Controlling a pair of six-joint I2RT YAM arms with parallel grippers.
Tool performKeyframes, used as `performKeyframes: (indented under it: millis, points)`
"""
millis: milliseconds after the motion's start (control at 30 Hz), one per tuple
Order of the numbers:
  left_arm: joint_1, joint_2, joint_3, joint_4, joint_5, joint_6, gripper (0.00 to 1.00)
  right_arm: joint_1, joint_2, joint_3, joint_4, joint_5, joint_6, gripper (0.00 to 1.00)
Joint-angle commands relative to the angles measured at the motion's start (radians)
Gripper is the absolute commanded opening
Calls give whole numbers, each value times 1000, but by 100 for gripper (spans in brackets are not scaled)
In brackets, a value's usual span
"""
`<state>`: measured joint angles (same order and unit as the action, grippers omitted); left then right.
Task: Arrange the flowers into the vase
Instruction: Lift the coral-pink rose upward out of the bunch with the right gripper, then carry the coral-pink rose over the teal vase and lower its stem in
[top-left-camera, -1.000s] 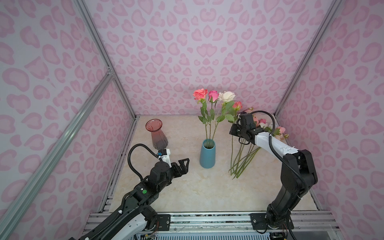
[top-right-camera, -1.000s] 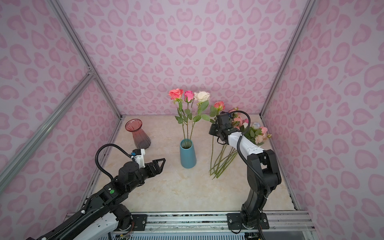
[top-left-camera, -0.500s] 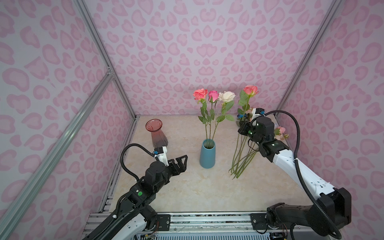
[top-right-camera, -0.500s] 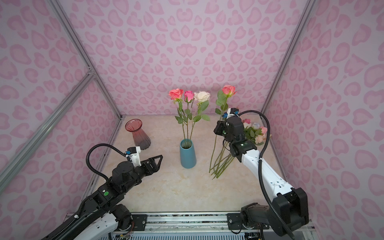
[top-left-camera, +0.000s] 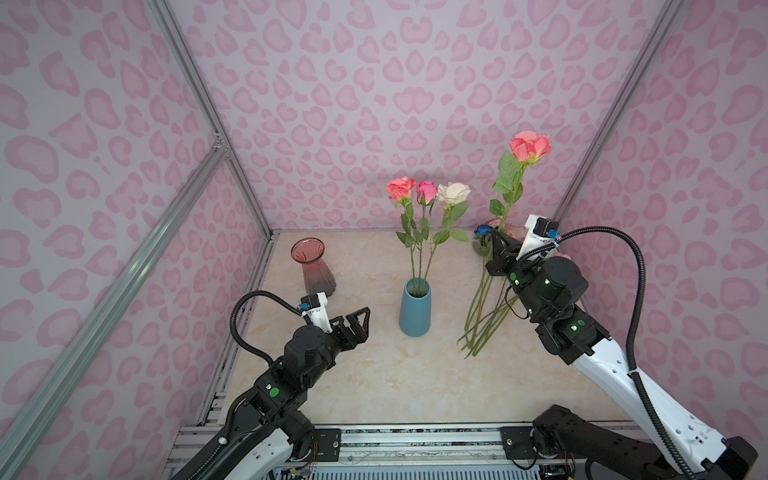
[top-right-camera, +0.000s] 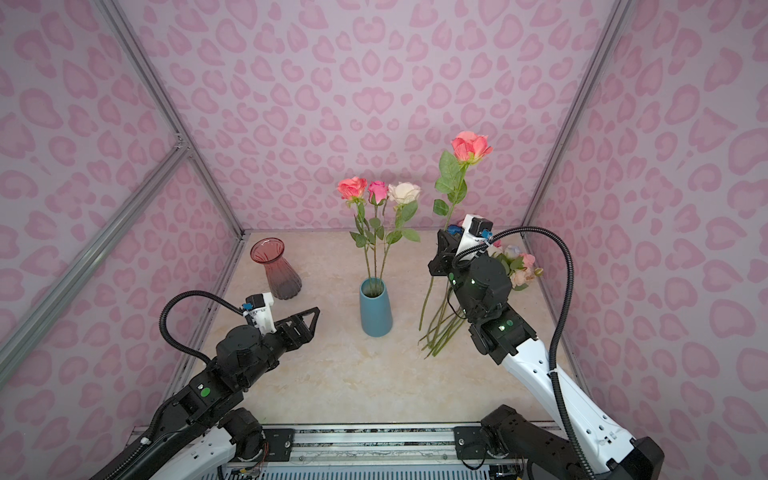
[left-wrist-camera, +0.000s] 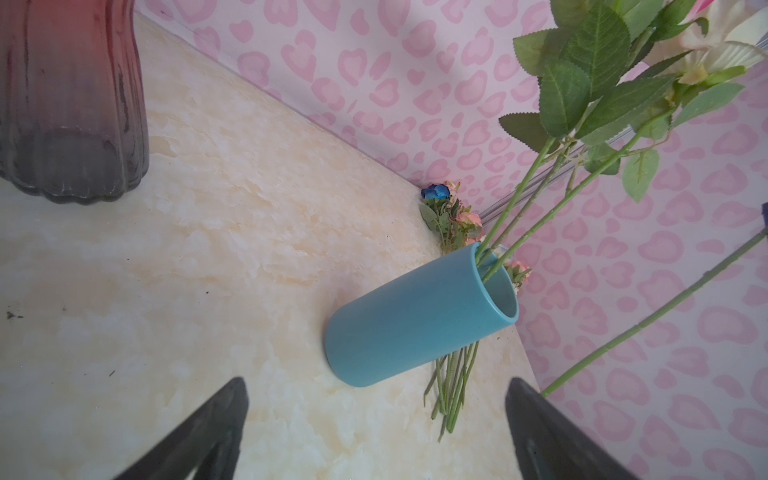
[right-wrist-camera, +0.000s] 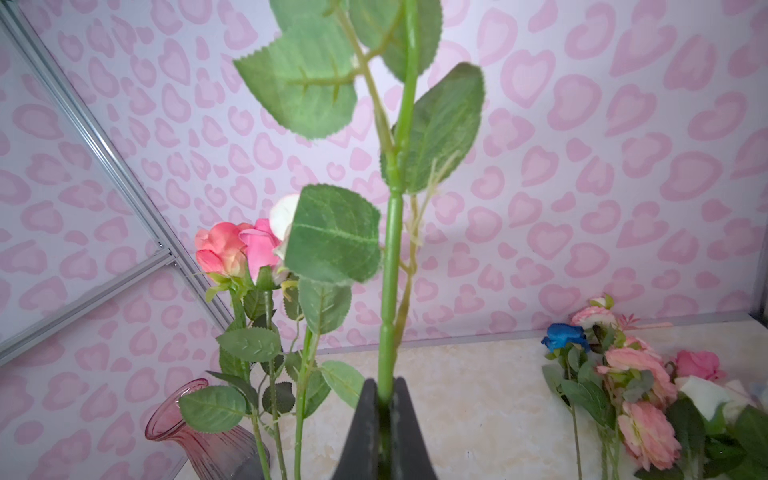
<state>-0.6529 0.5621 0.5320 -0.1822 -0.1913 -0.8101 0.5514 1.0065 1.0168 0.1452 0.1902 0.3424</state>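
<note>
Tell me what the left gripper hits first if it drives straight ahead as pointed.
Probably the blue vase: in the wrist view it stands dead ahead between the open left gripper's fingers. Depth is unclear.

Place: a robot test cell in a lab, not a home.
Walls: pink heart-pattern sheets (top-left-camera: 374, 83) on the left, right and far sides, held by aluminium profiles (top-left-camera: 200, 104).
Floor: a marble-look tabletop (top-left-camera: 395, 382).
Near edge: a metal rail (top-left-camera: 415, 440) carrying the left arm (top-left-camera: 270, 395) and the right arm (top-left-camera: 602, 365), both with cables.
</note>
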Motion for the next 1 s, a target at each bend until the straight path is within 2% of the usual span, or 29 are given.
performKeyframes:
  millis: [0,100,300,567,967]
  points:
    - [1,-9,16,-6,-28,10,98,27,19,24,96,23,-60,4]
    - [1,-17,57,-61,-61,26,98,52,55,76,101,29,-78,4]
    - [2,-77,102,-205,-202,31,98,94,129,166,157,-1,-97,4]
    - [2,-201,40,-204,-208,-3,98,159,237,267,236,-21,-146,5]
    - [3,-193,35,-194,-182,1,98,188,357,350,250,-26,-184,5]
